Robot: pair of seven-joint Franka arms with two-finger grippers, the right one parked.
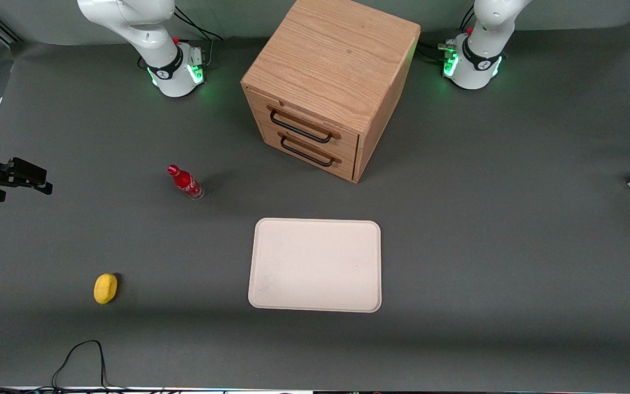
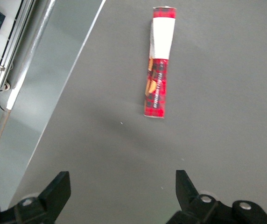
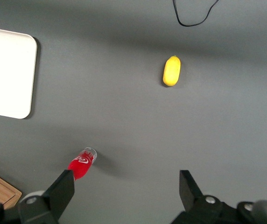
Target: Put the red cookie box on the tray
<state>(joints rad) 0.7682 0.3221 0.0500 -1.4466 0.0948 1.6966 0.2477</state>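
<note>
The red cookie box (image 2: 158, 63), long, flat cardboard with a whitish panel, lies on the matte grey table (image 1: 512, 246) at the working arm's end. The front view catches only its corner at the frame edge; the wrist view shows it whole. The gripper (image 2: 122, 186) hovers above, fingers apart, holding nothing. The smooth, round-cornered cream tray (image 1: 315, 265) sits in front of the wooden drawer cabinet (image 1: 328, 82).

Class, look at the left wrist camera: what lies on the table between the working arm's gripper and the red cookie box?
Nothing. In the left wrist view the gripper hangs open above the table, and only bare grey mat separates it from the red cookie box.
</note>
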